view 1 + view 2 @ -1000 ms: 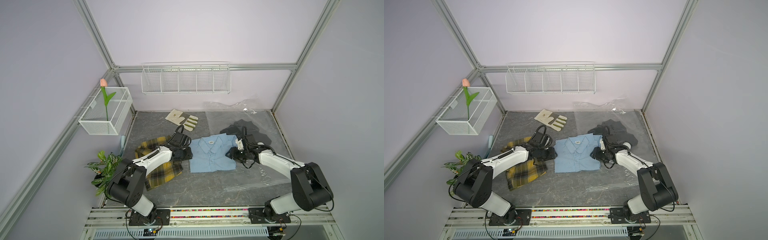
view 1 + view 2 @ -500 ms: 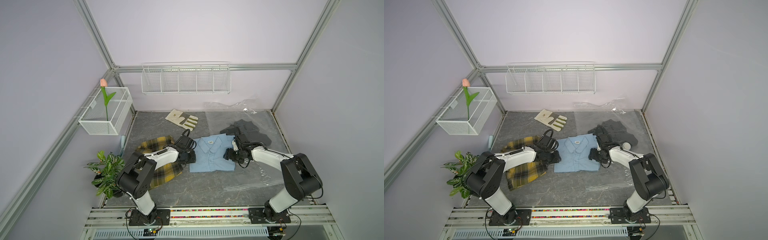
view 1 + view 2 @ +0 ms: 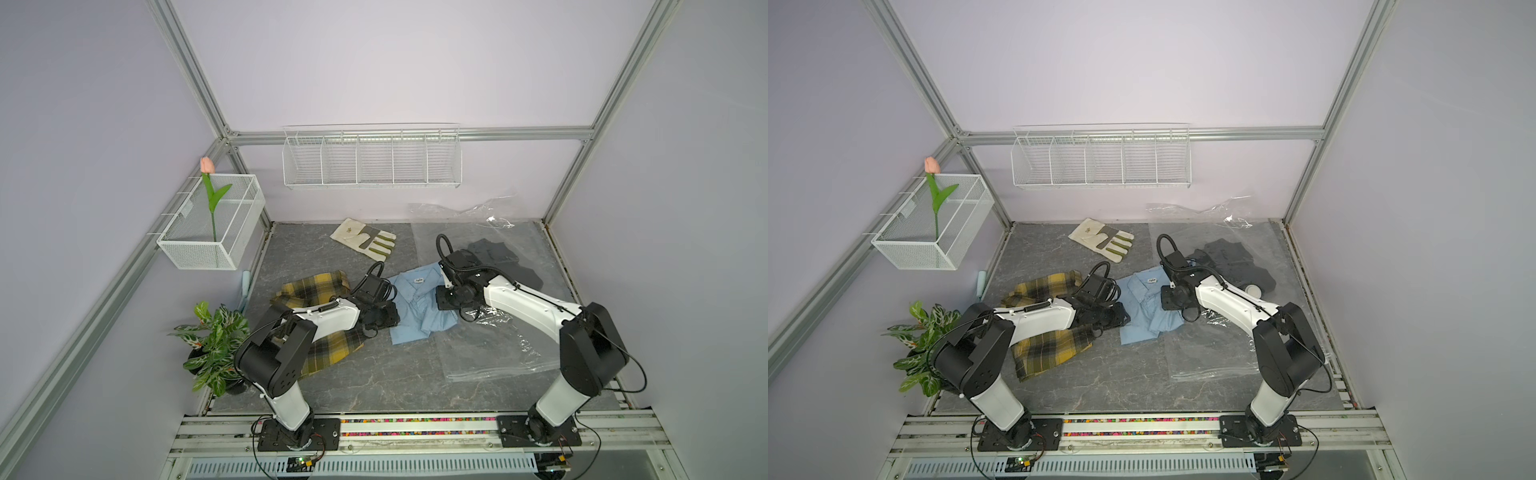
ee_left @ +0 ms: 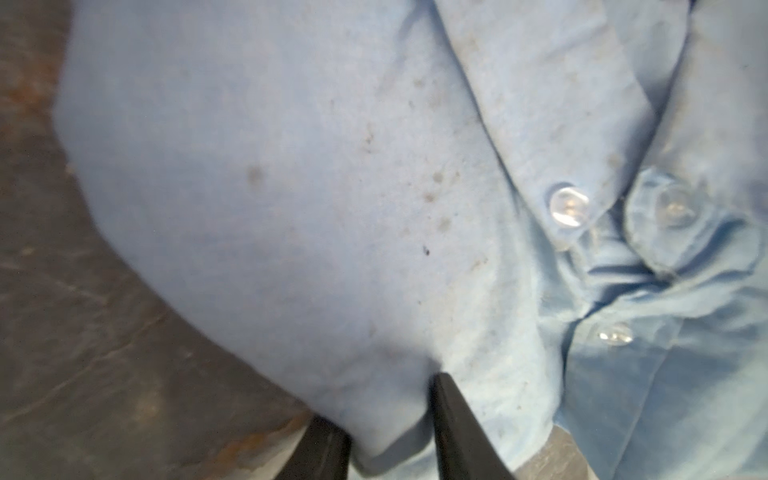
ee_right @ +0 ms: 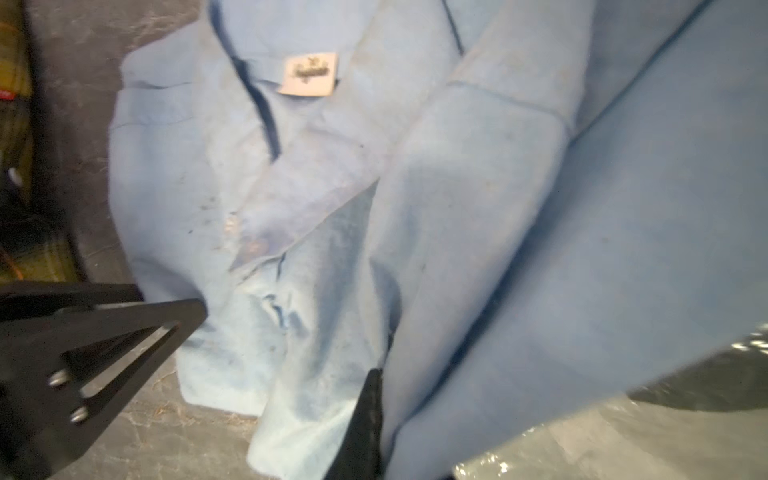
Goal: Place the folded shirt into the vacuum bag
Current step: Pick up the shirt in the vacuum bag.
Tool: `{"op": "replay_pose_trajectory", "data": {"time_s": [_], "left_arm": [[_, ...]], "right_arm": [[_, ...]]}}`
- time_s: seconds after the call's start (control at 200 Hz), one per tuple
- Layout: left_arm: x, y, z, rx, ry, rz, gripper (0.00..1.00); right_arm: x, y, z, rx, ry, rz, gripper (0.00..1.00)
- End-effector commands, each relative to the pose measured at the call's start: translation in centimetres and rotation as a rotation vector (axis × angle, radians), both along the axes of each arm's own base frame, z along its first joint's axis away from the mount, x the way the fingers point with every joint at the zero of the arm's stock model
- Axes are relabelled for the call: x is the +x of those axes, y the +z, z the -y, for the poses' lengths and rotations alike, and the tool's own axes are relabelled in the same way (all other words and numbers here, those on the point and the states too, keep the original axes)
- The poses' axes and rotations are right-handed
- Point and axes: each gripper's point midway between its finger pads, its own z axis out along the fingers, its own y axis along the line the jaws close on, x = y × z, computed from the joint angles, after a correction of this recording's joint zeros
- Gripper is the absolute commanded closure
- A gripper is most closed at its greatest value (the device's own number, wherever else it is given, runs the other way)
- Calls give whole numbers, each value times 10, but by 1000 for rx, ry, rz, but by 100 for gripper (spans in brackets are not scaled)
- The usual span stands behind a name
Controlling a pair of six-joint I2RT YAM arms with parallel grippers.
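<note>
The folded shirt, light blue, lies across the side edge of the vacuum bag, mostly off the clear plastic. The left gripper is clenched on a fold at the shirt's side away from the bag. The right gripper is on the bag side, its jaws closing on bunched cloth. A dark grey garment rests at the bag's far end. A plaid garment lies beside the shirt, well clear of the bag.
</note>
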Motion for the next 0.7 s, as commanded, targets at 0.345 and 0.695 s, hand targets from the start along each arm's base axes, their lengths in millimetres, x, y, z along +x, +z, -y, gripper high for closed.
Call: {"op": "replay_pose_trajectory", "data": {"time_s": [0.345, 0.695], "left_arm": [[-12, 11, -2, -38, -1, 20, 66], [-4, 12, 19, -179, 30, 30, 66]], "right_arm": [[12, 52, 30, -588, 203, 138, 91], [-37, 24, -88, 29, 246, -7, 82]]}}
